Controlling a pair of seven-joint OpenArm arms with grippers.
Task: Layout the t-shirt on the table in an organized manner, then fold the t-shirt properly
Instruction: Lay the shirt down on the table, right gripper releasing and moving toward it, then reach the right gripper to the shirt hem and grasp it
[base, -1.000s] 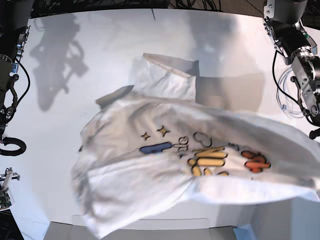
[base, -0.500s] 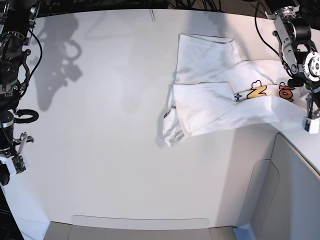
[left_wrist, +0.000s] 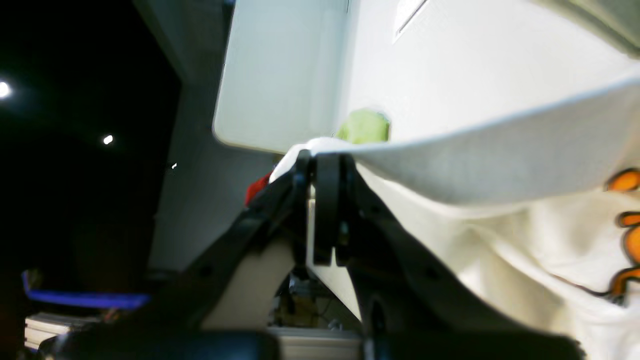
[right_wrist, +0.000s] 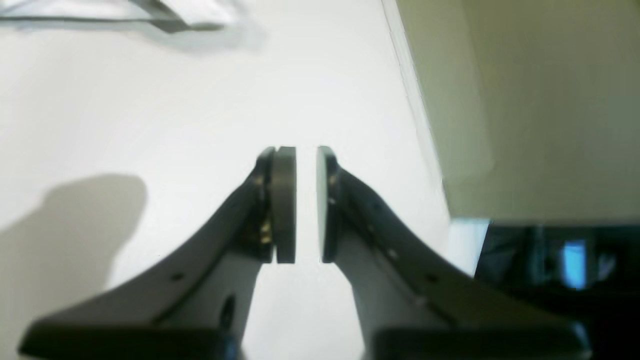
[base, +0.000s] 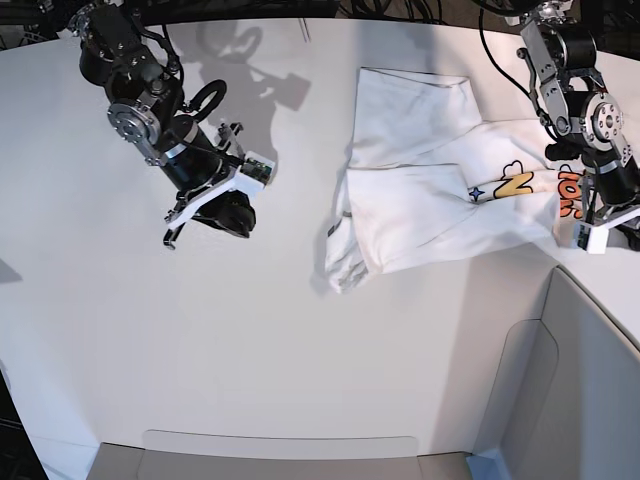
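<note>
The t-shirt lies bunched and partly doubled over at the back right of the table, with a strip of coloured print showing near its right end. My left gripper is at that right end. In the left wrist view it is shut on the shirt's white hem, and orange letters show to the right. My right gripper hovers over bare table left of the shirt. The right wrist view shows it open by a narrow gap, with nothing between its pads.
A grey padded panel fills the front right corner beside the table and shows in the right wrist view. The shirt's near edge lies a short way ahead of the right gripper. The right arm slants in from the back left.
A second ago the shirt billowed spread out near the camera; it has since dropped in a heap at the back right. The right arm swung in from the left edge and its jaws parted slightly.
</note>
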